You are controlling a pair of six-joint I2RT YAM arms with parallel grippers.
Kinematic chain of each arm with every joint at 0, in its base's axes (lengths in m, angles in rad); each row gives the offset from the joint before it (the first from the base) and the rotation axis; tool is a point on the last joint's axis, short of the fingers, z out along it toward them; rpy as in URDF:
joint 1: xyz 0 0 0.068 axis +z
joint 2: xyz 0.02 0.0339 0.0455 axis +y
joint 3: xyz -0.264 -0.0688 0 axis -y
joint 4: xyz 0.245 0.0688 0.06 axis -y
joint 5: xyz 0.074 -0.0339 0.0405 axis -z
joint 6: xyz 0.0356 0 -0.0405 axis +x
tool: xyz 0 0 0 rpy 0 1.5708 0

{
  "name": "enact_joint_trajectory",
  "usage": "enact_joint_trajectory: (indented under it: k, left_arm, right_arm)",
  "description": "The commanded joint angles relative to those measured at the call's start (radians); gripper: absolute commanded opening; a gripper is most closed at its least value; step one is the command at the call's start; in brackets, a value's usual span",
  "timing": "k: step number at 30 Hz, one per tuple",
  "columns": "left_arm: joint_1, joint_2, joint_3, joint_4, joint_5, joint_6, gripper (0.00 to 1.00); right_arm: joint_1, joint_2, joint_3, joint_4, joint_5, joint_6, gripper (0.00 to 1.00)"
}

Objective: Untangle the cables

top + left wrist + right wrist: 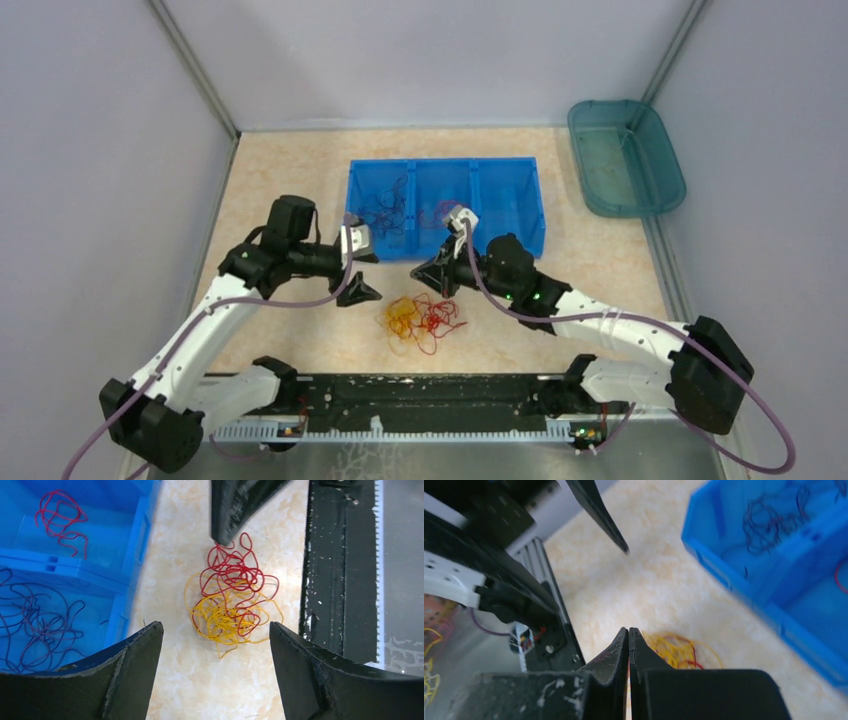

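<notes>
2 colours make up the knot to be sorted: the red and yellow cables (230,600) lie in 1 heap on the table (190,690), just beside the blue bin (142,540) and near the black rail (340,580) at the arms' bases. 1 red cable (60,520) sits alone in a bin compartment, and dark cables (37,625) lie in the next one.

The left gripper (215,672) hovers over the heap with its jaws wide apart, holding nothing. The right gripper (629,647) has its jaws pressed together. In the left wrist view its tip sits right at the top edge of the red loops, but I cannot tell whether a strand is pinched.

The step in hand looks like parting red from yellow. To do it well, the left gripper should come down on the yellow mass, clear of the red loops, and pin it. The right should then draw 1 red loop away slowly toward the bin, so the wiry curls slide free instead of dragging the whole heap.
</notes>
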Motion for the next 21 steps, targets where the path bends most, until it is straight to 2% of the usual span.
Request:
enact_joint_trajectory:
  k: [1, 2, 3, 4, 7, 10, 15, 19, 21]
  left_arm:
    - [-0.012, -0.111, -0.073, 0.101, 0.108, -0.032, 0.84]
    - [-0.016, -0.127, -0.082, 0.108, 0.105, -0.025, 0.84]
    - [-0.018, -0.132, -0.087, 0.108, 0.100, -0.012, 0.84]
    - [-0.019, -0.133, -0.092, 0.107, 0.091, -0.006, 0.85]
    - [-0.019, -0.120, -0.092, 0.100, 0.066, -0.006, 0.86]
    - [-0.019, -0.104, -0.076, 0.080, 0.068, -0.004, 0.87]
    - [-0.018, -0.086, -0.036, 0.068, 0.069, 0.001, 0.88]
    - [-0.018, -0.077, -0.022, 0.054, 0.089, -0.004, 0.88]
    - [-0.019, -0.077, -0.022, 0.053, 0.094, -0.009, 0.88]
  right_arm:
    - [-0.003, -0.036, 0.123, 0.021, -0.077, 0.010, 0.00]
    - [-0.004, -0.035, 0.135, -0.004, -0.075, -0.001, 0.09]
    - [-0.004, -0.032, 0.142, -0.039, -0.060, -0.013, 0.25]
    - [-0.005, -0.027, 0.144, -0.083, -0.034, -0.031, 0.37]
    - [-0.004, 0.007, 0.123, -0.192, 0.003, -0.087, 0.48]
    - [-0.005, 0.053, 0.062, -0.210, 0.008, -0.089, 0.51]
    - [-0.004, 0.104, -0.056, -0.126, 0.024, -0.077, 0.50]
    - [-0.005, 0.130, -0.087, -0.072, 0.014, -0.069, 0.45]
    - [-0.004, 0.137, -0.097, -0.050, 0.014, -0.064, 0.39]
